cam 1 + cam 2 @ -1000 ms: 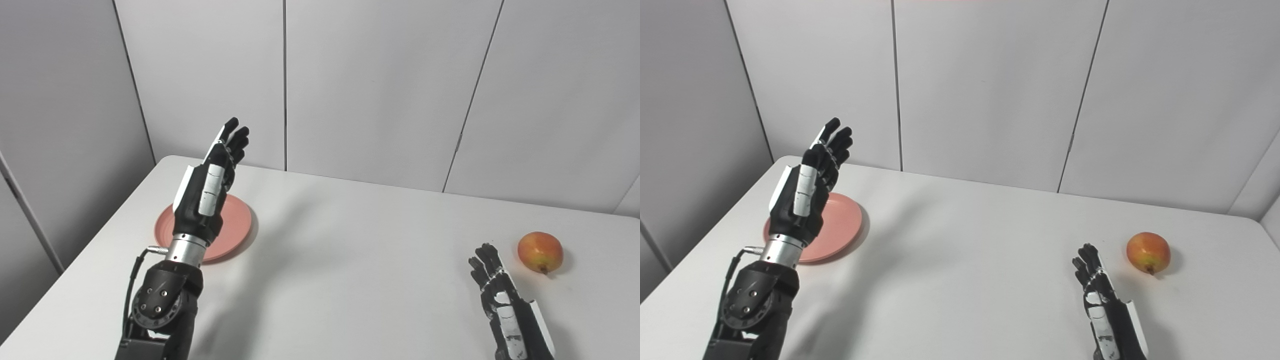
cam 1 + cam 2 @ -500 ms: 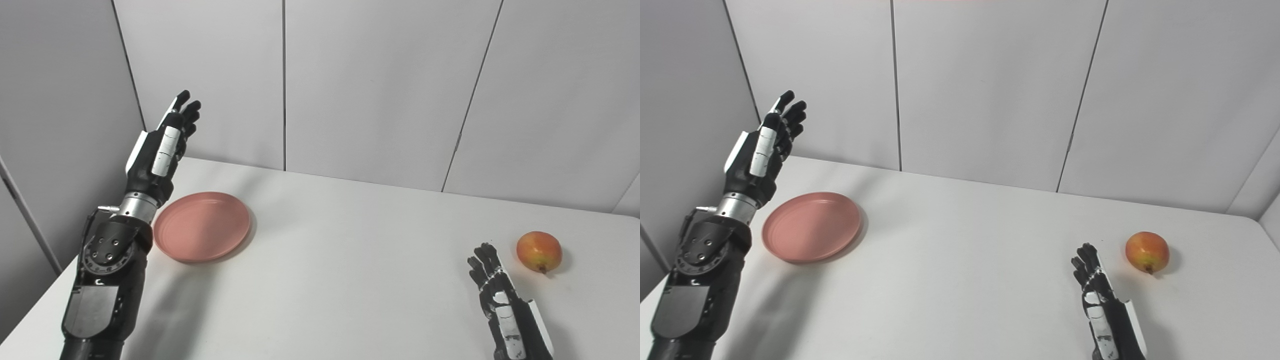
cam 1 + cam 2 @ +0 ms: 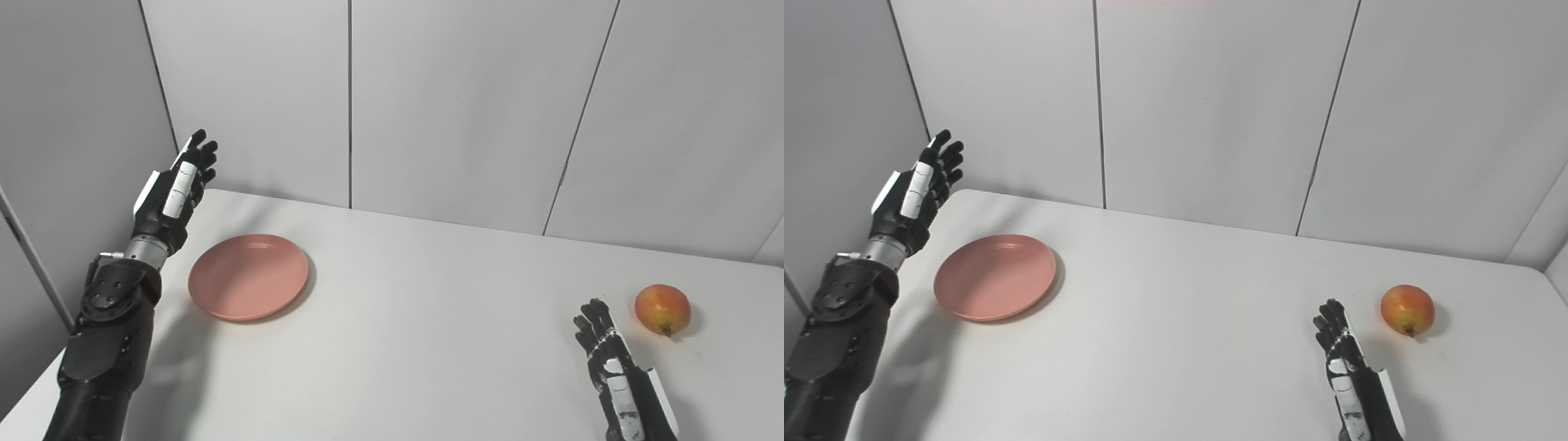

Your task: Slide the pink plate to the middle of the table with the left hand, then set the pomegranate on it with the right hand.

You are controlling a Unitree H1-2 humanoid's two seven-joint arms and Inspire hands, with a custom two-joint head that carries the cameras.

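A broad white table [image 3: 429, 343] fills the scene, backed by pale grey wall panels [image 3: 465, 104]. On its far-left part lies the round, shallow pink plate [image 3: 248, 276], empty and well apart from the table's middle. Raised above the table's left edge, just left of the plate and clear of it, is the black-and-white left hand [image 3: 173, 195], fingers stretched out and loosely together, holding nothing. At the near right, the black right hand [image 3: 606, 355] rests low by the table with its fingers extended, also empty; whether it touches the surface I cannot tell. Just beyond it and to the right sits the small red-and-yellow pomegranate [image 3: 662, 309], apart from the fingertips.

The step in hand appears to be the plate slide, not yet begun. To do it well, the left hand probably needs to come down so the fingers meet the plate's far-left rim, low against the table, then push steadily rightward. Pressing on the rim from above risks tipping the shallow plate; a push off its centre line would likely spin it. The right hand is best kept still, away from the pomegranate, which could roll.
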